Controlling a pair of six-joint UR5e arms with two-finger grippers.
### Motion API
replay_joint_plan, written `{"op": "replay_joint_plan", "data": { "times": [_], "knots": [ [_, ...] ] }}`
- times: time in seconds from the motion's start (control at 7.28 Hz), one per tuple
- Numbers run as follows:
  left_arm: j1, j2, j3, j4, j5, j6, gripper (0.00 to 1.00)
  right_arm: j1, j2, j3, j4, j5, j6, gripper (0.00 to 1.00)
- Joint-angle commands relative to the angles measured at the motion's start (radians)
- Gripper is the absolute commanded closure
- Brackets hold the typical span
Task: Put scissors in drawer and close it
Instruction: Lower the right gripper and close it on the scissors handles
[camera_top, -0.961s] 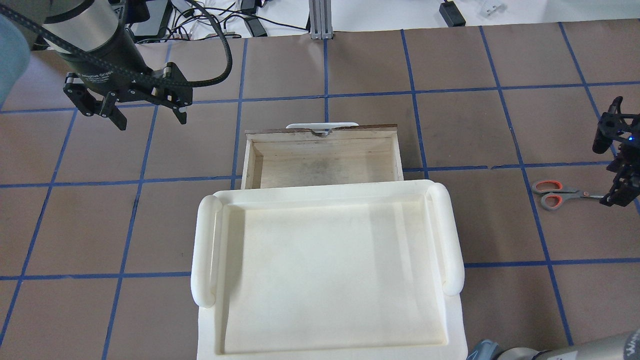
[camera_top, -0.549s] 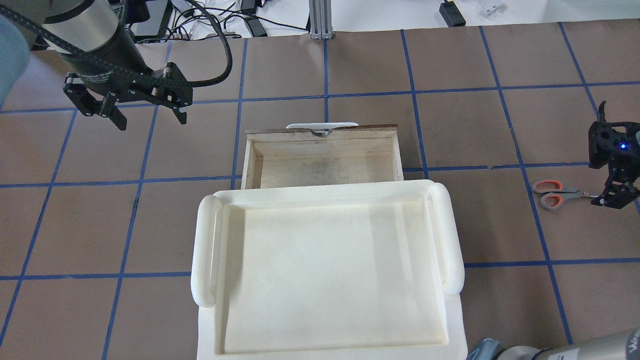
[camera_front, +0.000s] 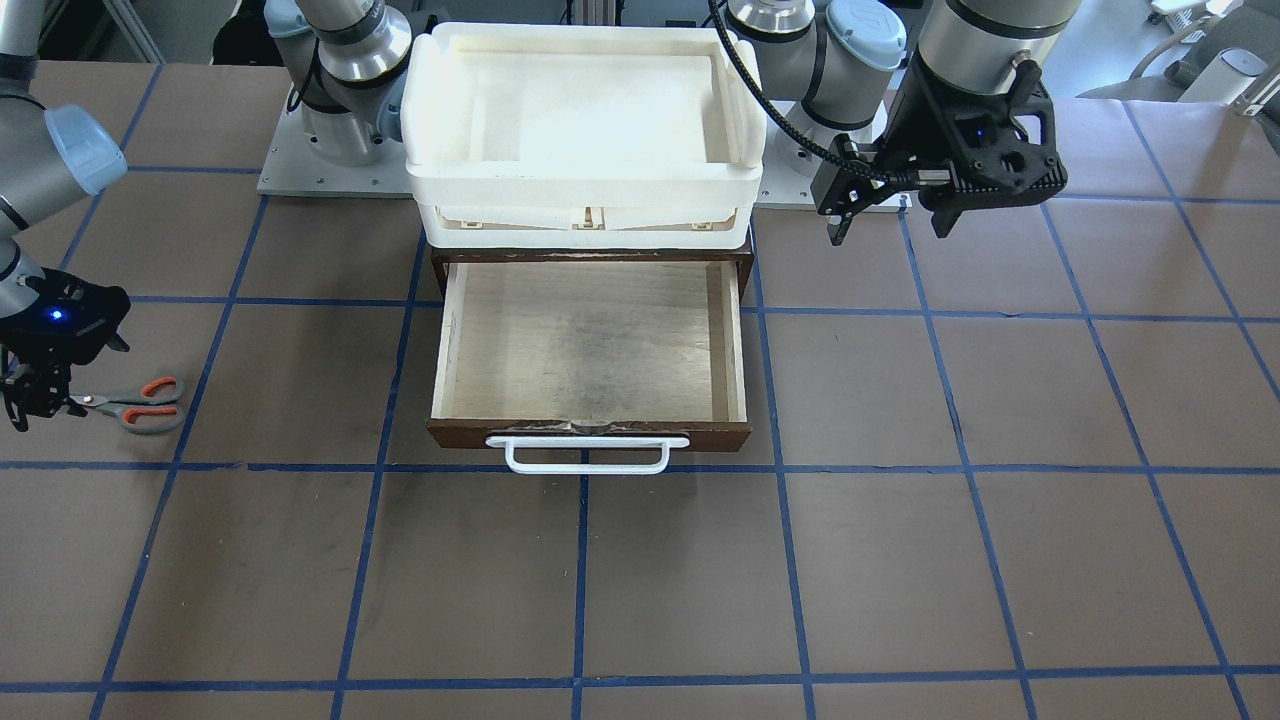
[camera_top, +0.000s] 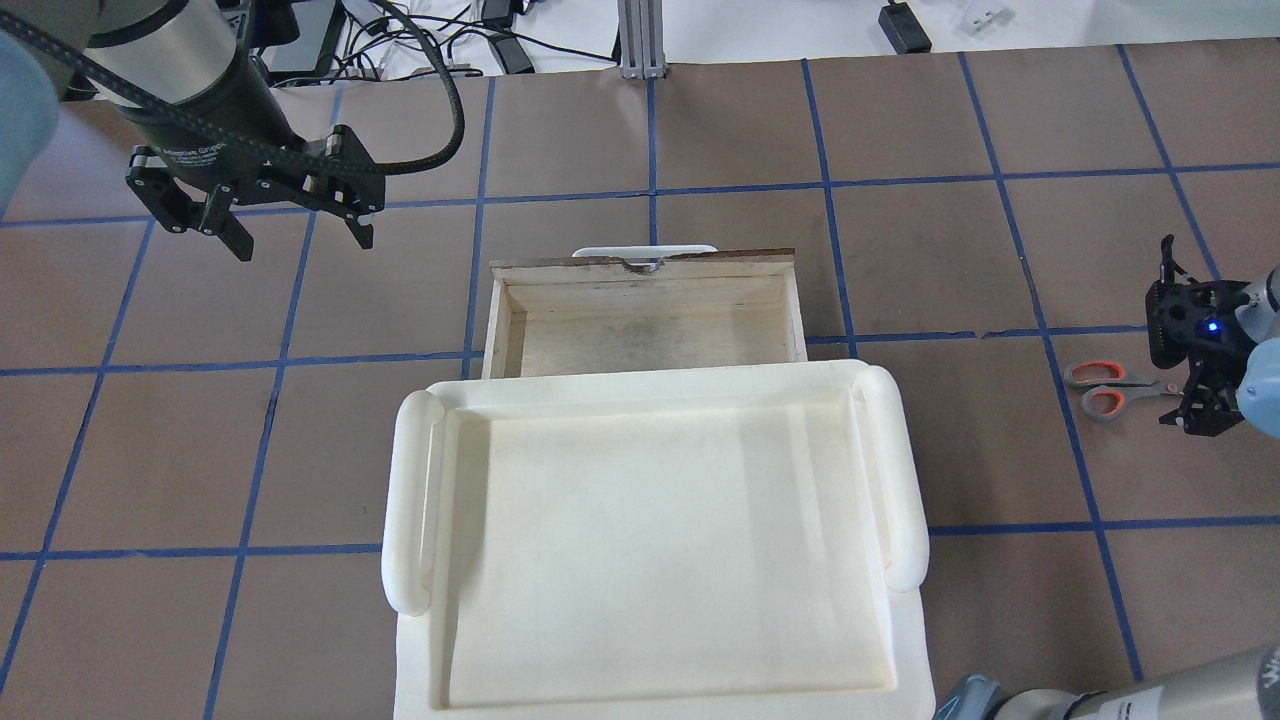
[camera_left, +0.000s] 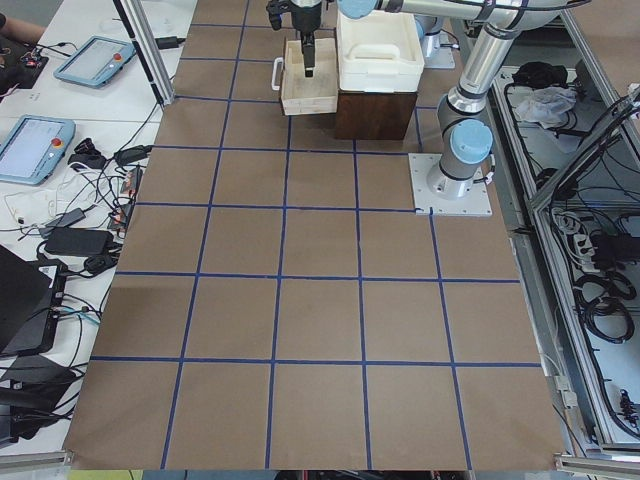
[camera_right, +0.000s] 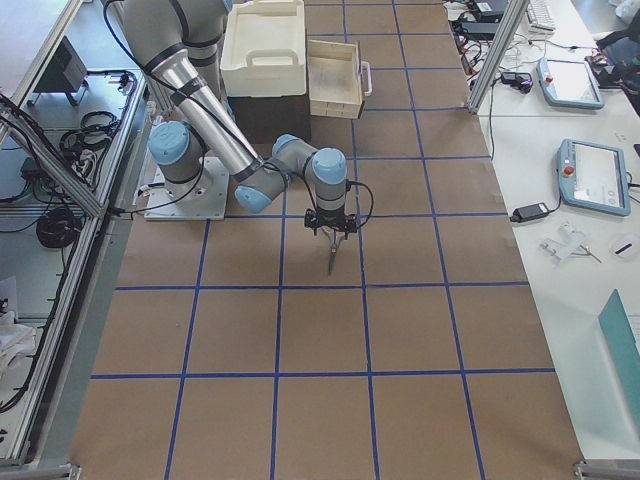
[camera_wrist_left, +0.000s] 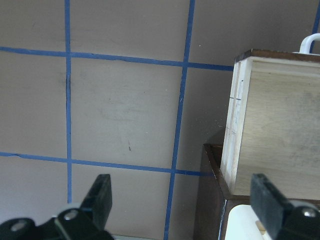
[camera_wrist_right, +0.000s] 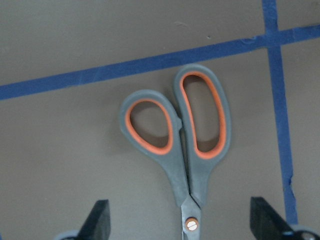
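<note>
The scissors (camera_top: 1105, 388), grey with orange-lined loops, lie flat on the table at the right, loops toward the drawer. In the right wrist view the scissors (camera_wrist_right: 186, 135) lie between the fingers, pivot at the bottom edge. My right gripper (camera_top: 1186, 390) stands open and straddles the blades, pointing down; it also shows at the left of the front view (camera_front: 35, 400), beside the scissors (camera_front: 140, 402). The drawer (camera_top: 640, 268) is pulled open and empty, with its white handle (camera_front: 588, 455) on the front. My left gripper (camera_top: 300, 243) hangs open and empty, left of the drawer (camera_wrist_left: 275, 115).
A large white bin (camera_top: 650, 540) sits on the dark brown cabinet (camera_front: 590, 255) that holds the drawer. Blue tape lines grid the brown table. Cables and devices lie beyond the table's far edge (camera_top: 450, 40).
My right gripper has moved left along the scissors' blades toward the handles and turned. The scissors, the drawer and the left arm have not moved.
</note>
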Motion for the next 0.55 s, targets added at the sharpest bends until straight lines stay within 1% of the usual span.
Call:
{"op": "replay_joint_plan", "data": {
  "times": [0.0,0.41],
  "knots": [
    [0.000,0.000,0.000,0.000,0.000,0.002,0.00,-0.037,0.038,0.003,-0.030,0.017,-0.055,0.04],
    [0.000,0.000,0.000,0.000,-0.002,0.000,0.00,-0.038,0.046,0.004,-0.020,0.019,-0.074,0.10]
  ]
}}
